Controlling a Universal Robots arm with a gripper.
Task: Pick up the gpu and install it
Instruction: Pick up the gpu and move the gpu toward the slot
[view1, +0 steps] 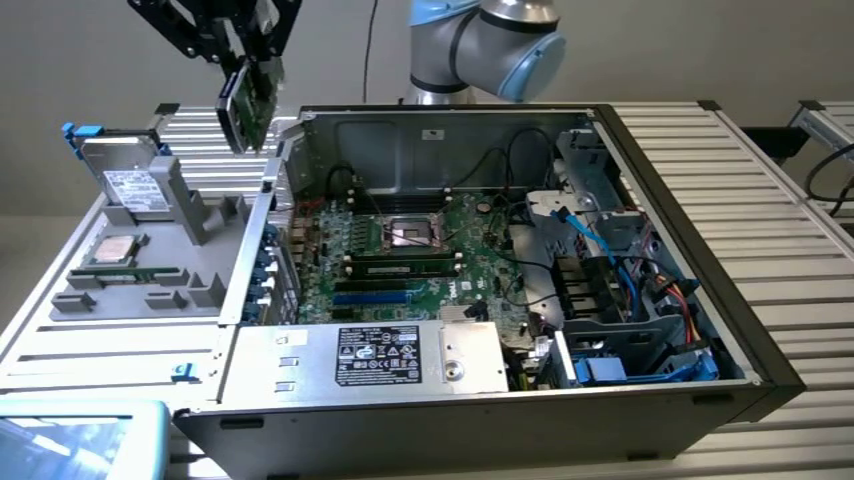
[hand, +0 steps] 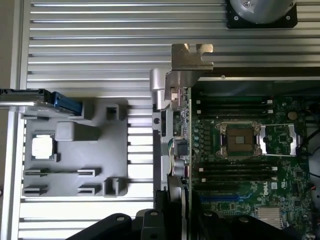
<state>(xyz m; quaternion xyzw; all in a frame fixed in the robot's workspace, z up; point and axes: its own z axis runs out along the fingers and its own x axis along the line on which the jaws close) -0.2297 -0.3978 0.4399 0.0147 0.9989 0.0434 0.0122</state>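
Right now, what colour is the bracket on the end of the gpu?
Silver, bare metal. The bracket of the gpu shows best in the wrist view.

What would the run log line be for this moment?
pincer: holds gpu | gpu: in air, by open case wall | installed: no

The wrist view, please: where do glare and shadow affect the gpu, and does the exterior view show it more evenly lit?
Wrist view: the silver bracket of the gpu catches bright light, while the gripper holding it is a dark silhouette. Exterior view: the gpu stands out against the pale wall; the computer case interior darkens toward the exterior view's right.
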